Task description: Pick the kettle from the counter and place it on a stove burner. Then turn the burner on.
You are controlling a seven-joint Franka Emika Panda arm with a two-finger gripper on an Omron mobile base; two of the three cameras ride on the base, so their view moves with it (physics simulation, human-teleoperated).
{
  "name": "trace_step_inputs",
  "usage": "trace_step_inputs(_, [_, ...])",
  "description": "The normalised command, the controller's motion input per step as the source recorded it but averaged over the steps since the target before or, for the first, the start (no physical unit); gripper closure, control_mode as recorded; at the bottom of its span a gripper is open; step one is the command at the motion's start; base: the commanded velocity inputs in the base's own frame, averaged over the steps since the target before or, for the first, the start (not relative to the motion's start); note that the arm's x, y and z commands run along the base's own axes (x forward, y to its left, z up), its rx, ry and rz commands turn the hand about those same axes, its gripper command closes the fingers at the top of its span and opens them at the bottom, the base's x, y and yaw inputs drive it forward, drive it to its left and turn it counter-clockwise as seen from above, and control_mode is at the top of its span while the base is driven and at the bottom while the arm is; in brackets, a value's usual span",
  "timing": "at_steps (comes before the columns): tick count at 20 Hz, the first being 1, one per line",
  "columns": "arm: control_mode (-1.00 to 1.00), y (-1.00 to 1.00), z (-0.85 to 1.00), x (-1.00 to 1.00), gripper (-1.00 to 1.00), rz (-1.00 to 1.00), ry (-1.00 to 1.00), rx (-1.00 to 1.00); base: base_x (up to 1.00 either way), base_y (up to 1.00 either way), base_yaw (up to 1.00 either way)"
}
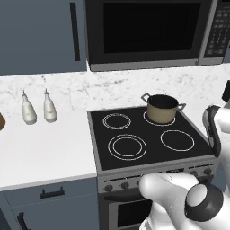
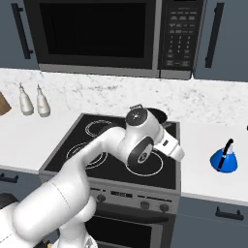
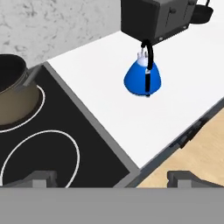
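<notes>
Tan pot with two grey handles (image 2: 157,115) sits mostly behind the white arm in the right base view; only a dark sliver of rim and parts of both handles show. Same pot (image 3: 13,94) is cut by the left edge in the hand view. Large double-ring burner of the black glass cooktop (image 2: 83,151) is partly covered by the arm in the right base view. Tool (image 3: 113,178): only the two dark fingertips rise at the bottom of the hand view, wide apart. Brown object (image 1: 1,121) is clipped at the left edge of the left base view; identity unclear. Dark boxy appliance (image 3: 157,17) on the white bench (image 3: 105,105) is cropped at the top of the hand view. Microwave keypad (image 2: 177,36) labels are too small to read.
</notes>
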Motion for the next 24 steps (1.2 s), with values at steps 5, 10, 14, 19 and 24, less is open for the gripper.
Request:
trace_step_inputs(5, [-1.0, -0.46, 0.0, 0.02, -1.0, -0.03, 0.0, 0.0, 0.0, 0.0, 0.0])
trace_step_inputs(10, [-1.0, -0.61, 0.0, 0.01, -1.0, 0.0, 0.0, 0.02, 0.0, 0.0, 0.0])
trace_step_inputs(14, [-1.0, -0.63, -0.02, 0.0, -1.0, 0.0, -0.02, 0.02, 0.0, 0.0, 0.0])
trace_step_inputs(19, [-1.0, -0.48, -0.13, 0.09, -1.0, 0.0, -0.07, 0.0, 0.0, 0.0, 0.0])
trace_step_inputs(24, [-1.0, -0.29, -0.27, 0.26, -1.0, 0.0, -0.05, 0.01, 0.0, 0.0, 0.0])
